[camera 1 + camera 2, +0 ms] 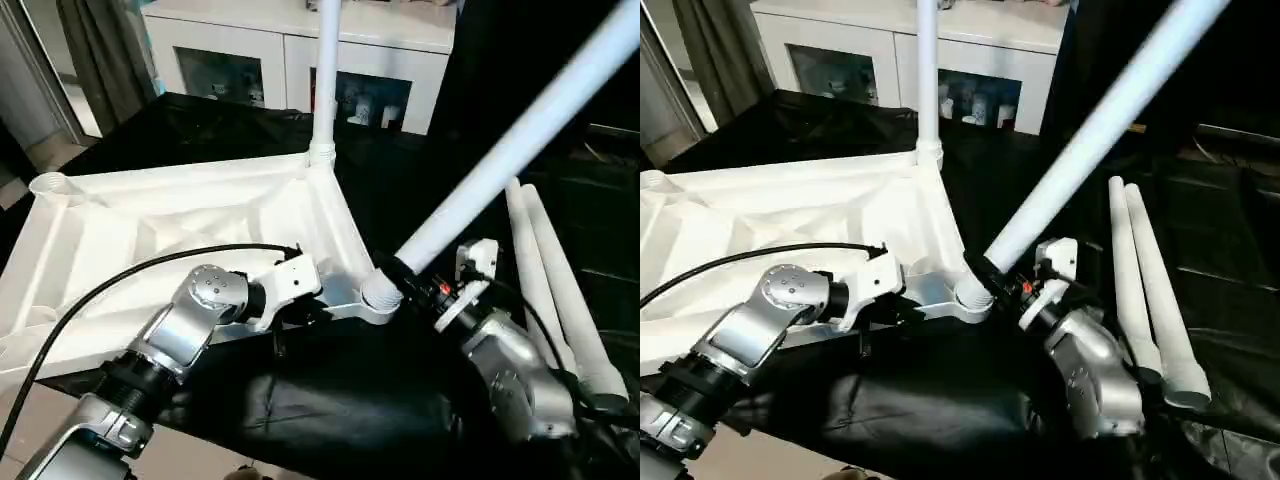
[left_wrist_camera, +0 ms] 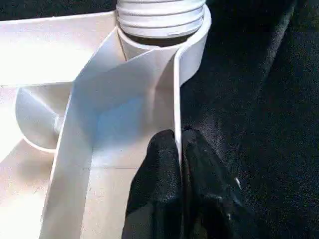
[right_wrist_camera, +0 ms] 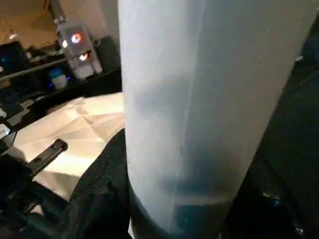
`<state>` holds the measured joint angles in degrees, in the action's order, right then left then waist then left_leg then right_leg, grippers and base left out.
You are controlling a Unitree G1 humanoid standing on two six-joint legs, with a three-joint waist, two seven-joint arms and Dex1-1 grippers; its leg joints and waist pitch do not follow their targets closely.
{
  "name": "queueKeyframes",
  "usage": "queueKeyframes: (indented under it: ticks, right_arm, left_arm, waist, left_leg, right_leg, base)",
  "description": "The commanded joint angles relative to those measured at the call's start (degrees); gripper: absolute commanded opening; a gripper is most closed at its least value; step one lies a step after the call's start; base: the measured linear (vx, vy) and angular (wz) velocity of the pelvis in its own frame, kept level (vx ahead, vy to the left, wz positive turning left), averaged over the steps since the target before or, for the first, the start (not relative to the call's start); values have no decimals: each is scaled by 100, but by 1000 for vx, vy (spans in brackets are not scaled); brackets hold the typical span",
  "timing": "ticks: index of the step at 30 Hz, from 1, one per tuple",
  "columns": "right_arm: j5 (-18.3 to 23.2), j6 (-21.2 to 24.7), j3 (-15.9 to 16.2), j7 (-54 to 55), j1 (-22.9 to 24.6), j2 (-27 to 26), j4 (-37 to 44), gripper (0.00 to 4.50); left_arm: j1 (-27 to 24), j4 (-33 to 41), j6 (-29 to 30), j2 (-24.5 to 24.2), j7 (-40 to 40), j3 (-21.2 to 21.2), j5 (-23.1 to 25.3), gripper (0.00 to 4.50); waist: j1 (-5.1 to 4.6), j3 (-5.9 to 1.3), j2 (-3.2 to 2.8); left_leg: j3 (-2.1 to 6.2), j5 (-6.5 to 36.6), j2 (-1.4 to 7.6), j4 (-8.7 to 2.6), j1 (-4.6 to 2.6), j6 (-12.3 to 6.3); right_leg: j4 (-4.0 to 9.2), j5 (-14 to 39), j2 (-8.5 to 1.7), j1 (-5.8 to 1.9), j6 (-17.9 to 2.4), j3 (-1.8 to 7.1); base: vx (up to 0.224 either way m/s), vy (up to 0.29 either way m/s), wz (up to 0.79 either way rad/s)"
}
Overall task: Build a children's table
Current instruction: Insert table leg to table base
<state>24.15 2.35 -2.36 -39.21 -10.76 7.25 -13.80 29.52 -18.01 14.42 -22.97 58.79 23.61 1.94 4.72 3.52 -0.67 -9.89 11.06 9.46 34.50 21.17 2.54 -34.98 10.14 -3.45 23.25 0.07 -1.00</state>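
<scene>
Right hand (image 1: pixel 992 272) — grips tilted leg (image 1: pixel 1090 130) | left hand (image 2: pixel 178 149) pinches tabletop rim (image 2: pixel 175 89) (closed)

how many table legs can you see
4: one leg upright in the tabletop's far corner socket, one tilted leg held by the right gripper at the near corner, two loose legs lying to the right.

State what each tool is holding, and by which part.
The left tool pinches the tabletop's thin side wall near the corner socket. The right tool grips the slanting leg close to its threaded lower end.
</scene>
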Motion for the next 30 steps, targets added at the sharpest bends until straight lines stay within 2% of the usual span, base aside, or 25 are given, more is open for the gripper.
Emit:
queueKeyframes:
  ticks: [1, 2, 4, 6, 7, 8, 10, 11, 12, 13, 14, 19, 21, 22, 23, 25, 26, 27, 28, 30]
  right_arm:
    - [-502, -73, -56, 335, 224, 158, -134, 188]
    - [-557, -100, -13, 340, 239, 178, -97, 188]
    - [-810, -90, 261, 312, 277, 323, 140, 188]
    - [-864, -87, 320, 290, 277, 358, 178, 188]
    - [-1116, -53, 607, 168, 263, 526, 292, 188]
    - [-1220, -24, 758, 59, 253, 609, 346, 188]
    - [-1337, 125, 1051, -186, 237, 747, 505, 188]
    - [-1337, 125, 1051, -186, 237, 747, 505, 188]
    - [-1325, 227, 1149, -277, 238, 776, 587, 188]
    - [-1321, 295, 1213, -329, 246, 792, 648, 188]
    - [-1308, 387, 1287, -378, 216, 800, 678, 188]
    - [-1292, 494, 1312, -364, -110, 763, 352, 188]
    - [-1165, 544, 1194, -447, -367, 706, 28, 188]
    - [-1156, 543, 1187, -454, -378, 703, 11, 188]
    - [-1089, 546, 1121, -542, -462, 715, -128, 188]
    - [-1047, 551, 1092, -614, -491, 740, -186, 188]
    - [-1008, 535, 1084, -715, -476, 778, -212, 188]
    - [-981, 523, 1082, -783, -464, 805, -227, 188]
    - [-967, 475, 1098, -899, -417, 860, -249, 188]
    - [-996, 393, 1134, -1019, -351, 926, -285, 188]
  left_arm:
    - [259, 84, -211, -68, 31, -150, -22, 0]
    - [262, 78, -215, -71, 36, -149, -20, 0]
    - [280, 58, -223, -82, 60, -140, -12, 0]
    - [281, 58, -223, -83, 63, -138, -11, 0]
    - [286, 57, -220, -76, 68, -126, -5, 0]
    - [283, 65, -212, -67, 66, -116, 0, 0]
    - [254, 112, -189, -56, 62, -99, 7, 0]
    - [254, 112, -189, -56, 62, -99, 7, 0]
    - [231, 137, -179, -62, 64, -102, 4, 0]
    - [216, 149, -177, -65, 69, -105, 3, 0]
    - [195, 170, -167, -78, 76, -115, -2, 0]
    - [156, 216, -164, -105, 122, -132, -18, 0]
    - [143, 231, -198, -94, 182, -119, -47, 0]
    - [143, 232, -201, -93, 185, -118, -48, 0]
    - [143, 237, -220, -81, 220, -110, -60, 0]
    - [144, 240, -224, -71, 233, -107, -64, 0]
    - [148, 239, -247, -64, 247, -105, -71, 0]
    - [152, 238, -263, -61, 256, -102, -78, 0]
    - [163, 231, -280, -62, 269, -98, -82, 0]
    - [182, 201, -321, -73, 287, -87, -77, 0]
  waist:
    - [-2, -385, -85]
    - [2, -386, -113]
    - [5, -383, -96]
    - [8, -384, -99]
    - [9, -367, -87]
    - [11, -363, -68]
    - [12, -349, -54]
    - [21, -353, -59]
    - [18, -345, -33]
    - [22, -342, -57]
    - [22, -339, -32]
    - [-9, -321, -49]
    - [-35, -325, -47]
    - [-59, -318, -39]
    - [-65, -320, -9]
    - [-66, -319, -31]
    - [-69, -321, -4]
    - [-67, -327, -19]
    - [-71, -330, 1]
    - [-64, -331, -14]
  left_leg:
    - [119, 1464, 307, -483, -69, 60]
    - [120, 1473, 303, -480, -71, 68]
    - [122, 1441, 305, -486, -64, 80]
    - [118, 1411, 302, -480, -64, 56]
    - [120, 1405, 301, -485, -53, 41]
    - [117, 1399, 297, -484, -52, 30]
    - [112, 1431, 296, -481, -49, -21]
    - [116, 1422, 300, -481, -51, -28]
    - [112, 1423, 302, -483, -49, -41]
    - [117, 1443, 309, -487, -58, -51]
    - [117, 1439, 313, -489, -55, -56]
    - [123, 1602, 311, -503, -63, -1]
    - [129, 1650, 305, -502, -60, 12]
    - [135, 1641, 306, -509, -46, 13]
    - [117, 1639, 314, -497, -74, 1]
    - [123, 1578, 314, -502, -55, -14]
    - [119, 1552, 317, -501, -56, -29]
    - [122, 1505, 318, -497, -56, -47]
    - [114, 1452, 318, -492, -53, -76]
    - [108, 1395, 319, -483, -54, -111]
  right_leg:
    - [406, 1113, -413, -254, -1370, 191]
    - [406, 1115, -412, -249, -1364, 192]
    - [399, 1027, -403, -261, -1338, 194]
    - [394, 947, -401, -267, -1343, 196]
    - [397, 955, -399, -262, -1349, 192]
    - [400, 974, -392, -271, -1334, 191]
    - [416, 1143, -407, -264, -1307, 202]
    - [415, 1169, -414, -272, -1294, 207]
    - [425, 1208, -416, -268, -1283, 211]
    - [432, 1317, -416, -254, -1263, 212]
    - [433, 1311, -417, -254, -1256, 214]
    - [444, 1503, -417, -228, -1247, 212]
    - [440, 1567, -426, -234, -1259, 211]
    - [444, 1615, -432, -240, -1269, 208]
    - [464, 1617, -429, -217, -1271, 216]
    - [451, 1585, -427, -232, -1270, 213]
    - [452, 1548, -426, -232, -1269, 214]
    - [437, 1469, -427, -236, -1289, 211]
    - [436, 1372, -422, -239, -1311, 211]
    - [434, 1283, -427, -236, -1345, 211]
  base:
    - [0, 0, 0]
    - [0, 0, 0]
    - [0, 0, 0]
    - [0, 0, 0]
    - [0, 0, 0]
    - [0, 0, 0]
    - [0, 0, 0]
    - [0, 0, 0]
    - [0, 0, 0]
    - [0, 0, 0]
    - [0, 0, 0]
    - [0, 0, 0]
    - [0, 0, 0]
    - [0, 0, 0]
    - [0, 0, 0]
    - [0, 0, 0]
    - [0, 0, 0]
    - [0, 0, 0]
    - [0, 0, 0]
    - [0, 0, 0]
